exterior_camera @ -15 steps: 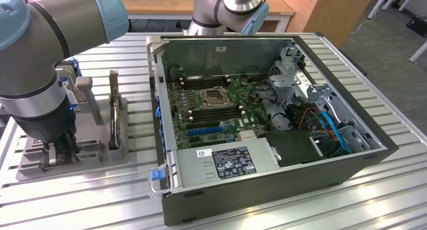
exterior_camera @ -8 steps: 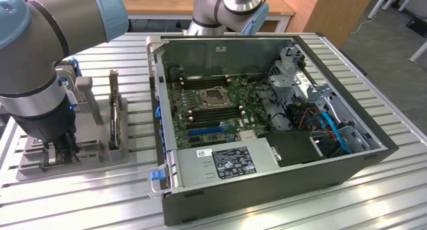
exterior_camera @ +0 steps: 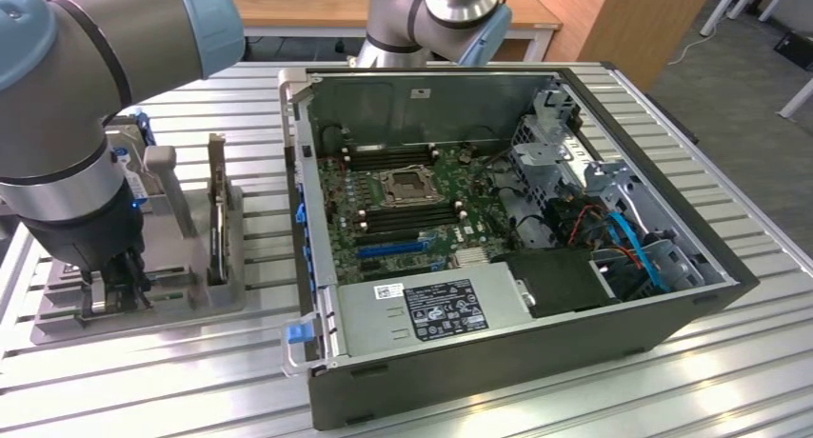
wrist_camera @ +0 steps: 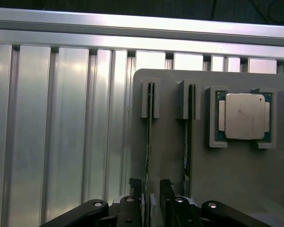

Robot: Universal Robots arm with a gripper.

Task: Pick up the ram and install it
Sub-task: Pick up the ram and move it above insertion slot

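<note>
One grey holder (wrist_camera: 227,184) lies on the slatted tabletop (wrist_camera: 61,132). It carries several parts, among them two thin sticks standing on edge, each in its own slot, and one square silver CPU chip (wrist_camera: 244,116) lying flat in a recess near the holder's corner. The ram (wrist_camera: 148,137) is the stick nearer the holder's edge, and the second stick (wrist_camera: 185,151) stands just beside it. The pincer (wrist_camera: 151,189) stands wide, one finger on either side of the ram. One open computer case (exterior_camera: 508,371) sits beside the holder.
</note>
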